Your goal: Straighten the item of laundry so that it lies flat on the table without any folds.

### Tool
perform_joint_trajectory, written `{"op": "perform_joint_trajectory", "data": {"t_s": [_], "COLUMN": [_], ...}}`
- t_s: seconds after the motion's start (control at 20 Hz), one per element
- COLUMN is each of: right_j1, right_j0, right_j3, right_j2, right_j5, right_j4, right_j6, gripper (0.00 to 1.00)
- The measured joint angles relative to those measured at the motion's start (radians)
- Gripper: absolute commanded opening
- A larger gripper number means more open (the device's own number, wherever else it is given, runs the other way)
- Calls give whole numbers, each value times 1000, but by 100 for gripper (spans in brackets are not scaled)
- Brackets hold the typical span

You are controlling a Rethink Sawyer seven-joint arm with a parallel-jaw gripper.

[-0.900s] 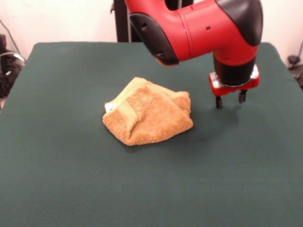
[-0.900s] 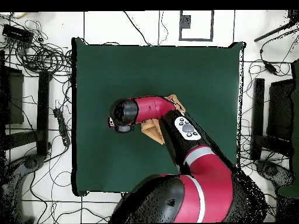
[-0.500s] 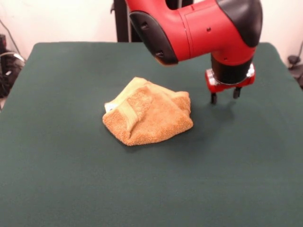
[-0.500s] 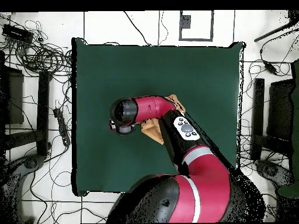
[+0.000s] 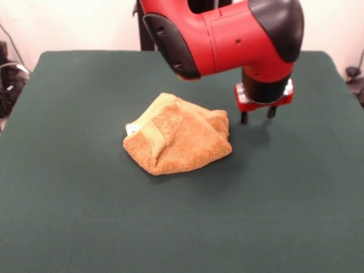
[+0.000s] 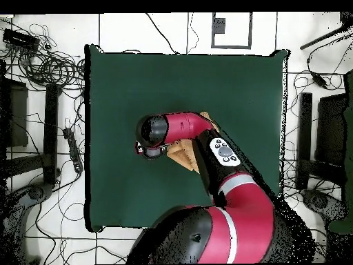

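Observation:
The golden-orange towel lies bunched and folded near the middle of the dark green table. A flat woven band and a bit of white tag show at its left side. In the overhead view only corners of the towel show beside the arm. My gripper hangs just right of the towel's upper right corner, a little above the cloth, open and empty, with two short dark fingers pointing down. In the overhead view the gripper is mostly hidden under the wrist.
My red arm reaches across above the towel's far side. Cables and equipment lie on the floor around the table. A dark stand rises behind the table's far edge.
My gripper has moved left toward the towel and toward the far side of the table, staying open. The towel has not moved.

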Motion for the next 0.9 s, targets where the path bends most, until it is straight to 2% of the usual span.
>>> {"op": "perform_joint_trajectory", "data": {"t_s": [0.5,0.9], "right_j1": [7,8], "right_j0": [-44,-123], "right_j3": [-3,-21], "right_j2": [5,4], "right_j5": [10,69], "right_j4": [10,7], "right_j6": [0,0], "gripper": [100,100]}}
